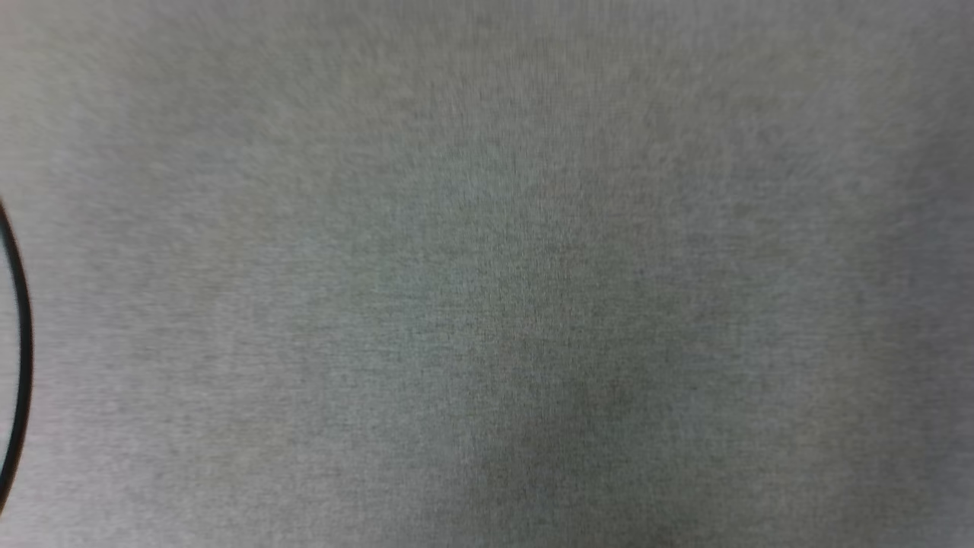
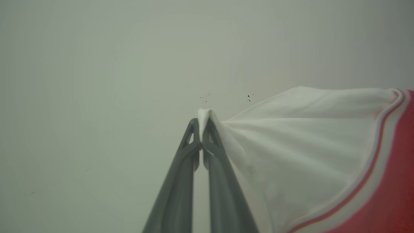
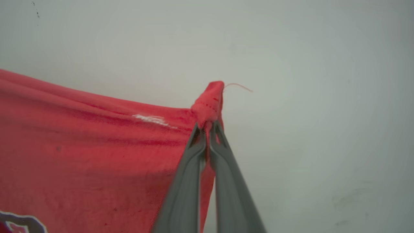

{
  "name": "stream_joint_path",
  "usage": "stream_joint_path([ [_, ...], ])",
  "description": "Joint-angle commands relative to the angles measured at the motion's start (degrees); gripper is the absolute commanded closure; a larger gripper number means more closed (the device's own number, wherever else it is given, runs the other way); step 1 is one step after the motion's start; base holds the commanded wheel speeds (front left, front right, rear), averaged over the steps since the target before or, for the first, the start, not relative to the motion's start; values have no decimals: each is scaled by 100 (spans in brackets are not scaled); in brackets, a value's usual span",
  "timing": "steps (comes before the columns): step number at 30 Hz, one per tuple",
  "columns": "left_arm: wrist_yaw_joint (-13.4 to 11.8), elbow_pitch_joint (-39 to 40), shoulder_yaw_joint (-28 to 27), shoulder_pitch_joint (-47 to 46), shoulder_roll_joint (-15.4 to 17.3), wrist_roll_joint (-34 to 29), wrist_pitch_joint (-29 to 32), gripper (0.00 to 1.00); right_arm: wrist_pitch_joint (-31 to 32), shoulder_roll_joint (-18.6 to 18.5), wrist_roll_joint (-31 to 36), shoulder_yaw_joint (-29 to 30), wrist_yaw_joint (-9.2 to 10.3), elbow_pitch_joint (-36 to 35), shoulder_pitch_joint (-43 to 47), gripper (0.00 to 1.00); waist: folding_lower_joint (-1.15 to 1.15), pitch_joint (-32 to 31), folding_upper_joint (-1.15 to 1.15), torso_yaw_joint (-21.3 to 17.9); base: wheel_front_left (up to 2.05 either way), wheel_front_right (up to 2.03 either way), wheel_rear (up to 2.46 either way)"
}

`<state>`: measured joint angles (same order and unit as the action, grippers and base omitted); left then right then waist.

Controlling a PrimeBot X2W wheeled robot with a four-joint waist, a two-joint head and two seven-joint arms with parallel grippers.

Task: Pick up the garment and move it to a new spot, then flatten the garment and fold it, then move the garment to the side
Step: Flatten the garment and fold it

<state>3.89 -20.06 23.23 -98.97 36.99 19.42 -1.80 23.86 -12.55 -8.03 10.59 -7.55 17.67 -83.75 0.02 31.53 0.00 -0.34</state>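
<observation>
Starting with the largest element, a grey, finely speckled surface (image 1: 487, 228) lies below the head camera, slightly blurred. The garment (image 3: 81, 155) comes next: it is held at two points, one by each hand, in front of a plain pale background, and the wrist views do not show whether it touches anything beneath it. Its red body panel runs from the lower left of the right wrist view up to a bunched corner, with creases running toward the grip point. Its white sleeve (image 2: 307, 145) fans out from the left grip point toward red-and-white striped trim (image 2: 378, 155). The left hand (image 2: 202, 129) has its two dark fingers pressed together on a small pinch of the white sleeve fabric, which protrudes just past the tips. The right hand (image 3: 208, 127) is likewise closed, clamping the red corner. Minor details: part of a dark-outlined printed marking (image 3: 22, 223) at the bottom edge, a thin black curved line (image 1: 23, 358) at the left border of the head view, a loose thread (image 3: 239, 85) at the red corner, and dark specks (image 2: 248, 96) on the background.
</observation>
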Motion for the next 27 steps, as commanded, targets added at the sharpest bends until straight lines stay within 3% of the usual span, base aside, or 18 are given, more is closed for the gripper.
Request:
stream_joint_path([
  [1,-59,-449,-42,-475,-68,-126,-273,100,-312,33,210,104,12,379,-421,100,-2,523,0,-62,0,0,0],
  [11,3,-2044,133,-1541,-484,-540,-1305,100,-1586,429,838,582,13,1829,-1381,100,-2,990,0,8,0,0,0],
  [16,20,-2030,-11,-869,-735,-360,-1341,100,-1856,561,661,558,11,2389,-1154,100,-2,1092,0,99,0,0,0],
  [27,61,-1178,-357,1655,-1423,-323,-1340,100,-2465,342,229,356,11,3024,35,100,-2,653,0,307,0,0,0],
])
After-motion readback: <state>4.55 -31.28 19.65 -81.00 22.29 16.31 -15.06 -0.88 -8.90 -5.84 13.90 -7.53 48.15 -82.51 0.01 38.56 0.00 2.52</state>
